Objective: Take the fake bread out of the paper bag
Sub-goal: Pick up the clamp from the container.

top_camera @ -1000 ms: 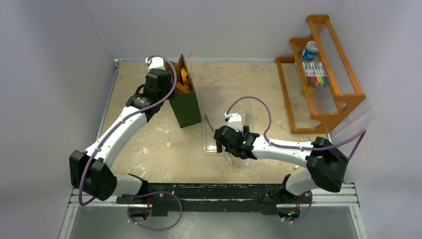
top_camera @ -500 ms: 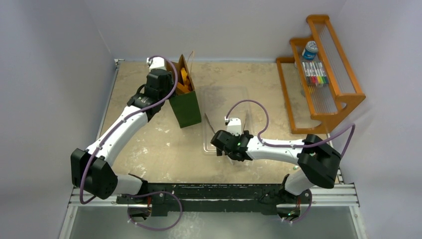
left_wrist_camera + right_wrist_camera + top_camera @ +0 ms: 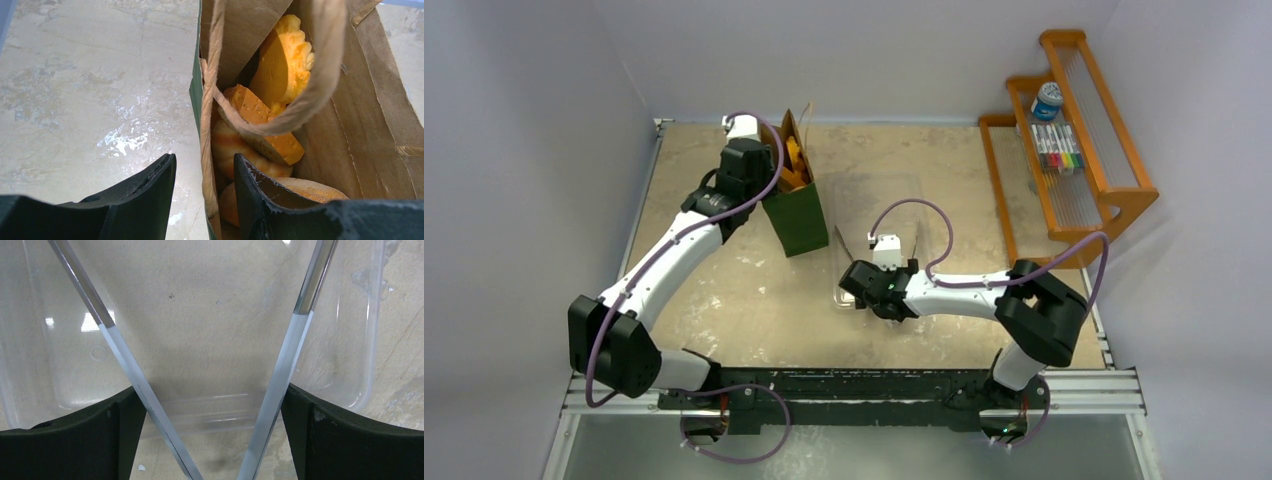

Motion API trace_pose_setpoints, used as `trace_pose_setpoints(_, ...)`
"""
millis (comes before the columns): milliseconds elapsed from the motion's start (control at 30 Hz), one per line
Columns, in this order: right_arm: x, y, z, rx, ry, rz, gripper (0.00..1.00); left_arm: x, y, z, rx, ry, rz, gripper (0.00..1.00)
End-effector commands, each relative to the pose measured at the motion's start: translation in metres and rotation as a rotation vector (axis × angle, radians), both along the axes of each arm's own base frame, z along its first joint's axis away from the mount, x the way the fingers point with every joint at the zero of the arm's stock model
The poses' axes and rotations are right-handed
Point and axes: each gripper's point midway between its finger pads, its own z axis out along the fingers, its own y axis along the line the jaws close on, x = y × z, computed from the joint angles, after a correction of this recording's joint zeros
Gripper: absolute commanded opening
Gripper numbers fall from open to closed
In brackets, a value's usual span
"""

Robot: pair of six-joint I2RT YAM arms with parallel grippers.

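Note:
The dark green paper bag stands upright at the back left, its mouth open and its inside brown. Orange-golden fake bread fills it: a ridged piece, a tan crusted slice and rounded loaves below. My left gripper is open and straddles the bag's left wall, one finger outside and one inside. My right gripper is shut on the metal tongs. Their arms spread open over the clear plastic tray.
The clear tray lies in mid-table with nothing in it. An orange wooden rack at the back right holds markers and a small tub. A string handle loops across the bag's mouth.
My right gripper with the tongs has shifted left and slightly nearer, and its elbow has swung left. The left arm and the bag have barely moved.

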Motion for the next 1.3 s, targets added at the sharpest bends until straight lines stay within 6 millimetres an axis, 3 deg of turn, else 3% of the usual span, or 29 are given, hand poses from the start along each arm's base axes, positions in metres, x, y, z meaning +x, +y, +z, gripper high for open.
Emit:
trace_pose_setpoints(0,0.02,0.006,0.024,0.034,-0.108,-0.006,0.99,0.003,-0.002,-0.004,0.024,0.009,-0.023,0.45)
trace_pose_setpoints(267,0.027,0.008,0.051,0.083,-0.196,0.059,0.86,0.005,-0.002,-0.009,0.033,0.013,-0.02,0.46)
trace_pose_setpoints(533,0.024,0.005,0.04,0.066,-0.16,0.075,0.77,0.004,-0.003,-0.019,0.025,0.025,-0.018,0.45)
trace_pose_setpoints(800,0.023,0.005,0.053,0.091,-0.17,0.091,0.65,0.006,-0.005,-0.021,0.014,0.023,-0.021,0.46)
trace_pose_setpoints(933,0.021,0.004,0.062,0.109,-0.179,0.101,0.5,0.01,-0.008,-0.022,0.014,0.025,-0.027,0.46)
trace_pose_setpoints(1033,0.02,0.004,0.07,0.124,-0.187,0.111,0.31,0.013,-0.01,-0.021,0.008,0.02,-0.031,0.46)
trace_pose_setpoints(1267,0.018,0.003,0.076,0.118,-0.19,0.139,0.08,0.017,-0.015,-0.022,-0.015,0.009,-0.038,0.46)
